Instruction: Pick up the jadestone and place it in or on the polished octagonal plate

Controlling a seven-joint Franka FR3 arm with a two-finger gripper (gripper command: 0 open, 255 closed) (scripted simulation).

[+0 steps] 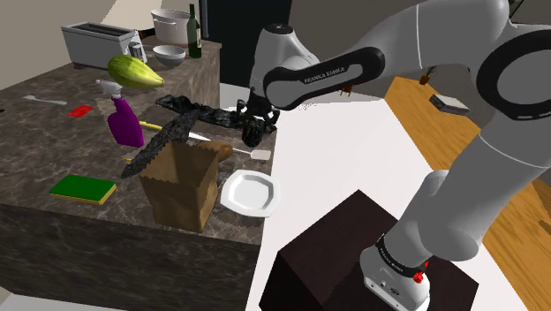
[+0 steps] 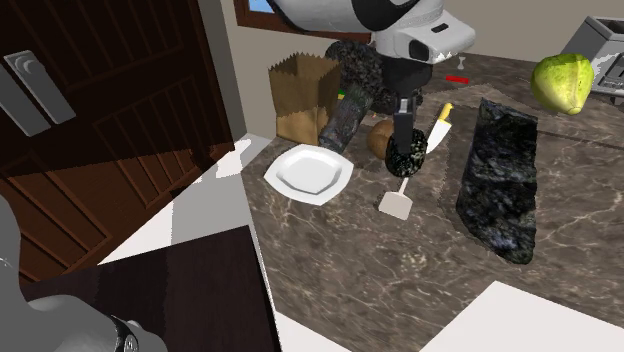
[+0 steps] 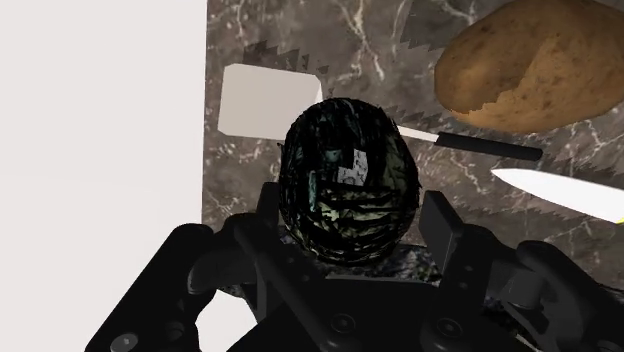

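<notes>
The jadestone [image 3: 345,175] is a dark, mottled, egg-shaped stone. My gripper [image 3: 355,212] is shut on it, one black finger on each side. In the second exterior view the jadestone [image 2: 408,153] hangs from the gripper [image 2: 407,138] just above the marble counter, over a white spatula [image 2: 397,205]. The white octagonal plate [image 2: 308,172] lies on the counter to that view's left of the stone. In the shoulder view the plate [image 1: 250,193] sits near the counter's front corner, and the gripper [image 1: 255,122] with the jadestone [image 1: 252,134] is farther back.
A brown paper bag [image 1: 181,181] stands beside the plate. A potato [image 3: 530,65], a knife [image 3: 560,190] and the spatula [image 3: 265,100] lie under the hand. A tall dark stone block [image 2: 500,180], a yellow-green melon-like fruit, a purple spray bottle [image 1: 126,119] and a green sponge [image 1: 82,187] share the counter.
</notes>
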